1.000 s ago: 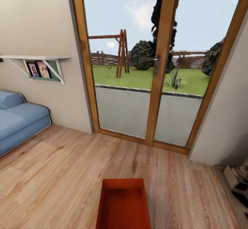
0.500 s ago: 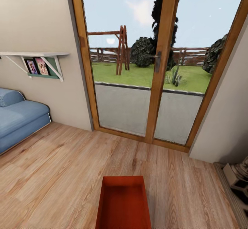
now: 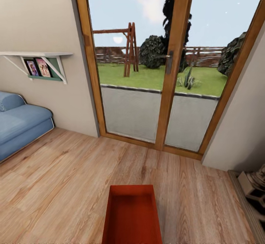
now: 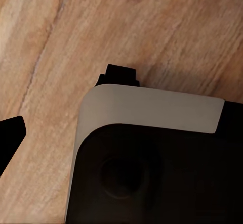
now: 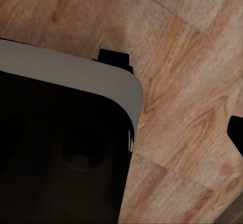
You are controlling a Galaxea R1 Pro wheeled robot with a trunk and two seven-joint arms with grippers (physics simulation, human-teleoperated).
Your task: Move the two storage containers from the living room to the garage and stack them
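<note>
Wood plank floor [image 3: 66, 185] fills your lower frame below a glass door [image 3: 162, 71]. One storage container [image 3: 131, 216] sits bottom center; you cannot tell either gripper's state.

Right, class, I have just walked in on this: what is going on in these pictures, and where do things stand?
A wheeled two-armed robot is in the living room, facing a glazed wooden door onto a garden. One red-orange storage container lies open and empty on the light wood plank floor, straight ahead and low in the head view. A blue sofa stands at the left. The wrist views look down at the planks past the robot's own dark base; no pincer is shown gripping the container.
</note>
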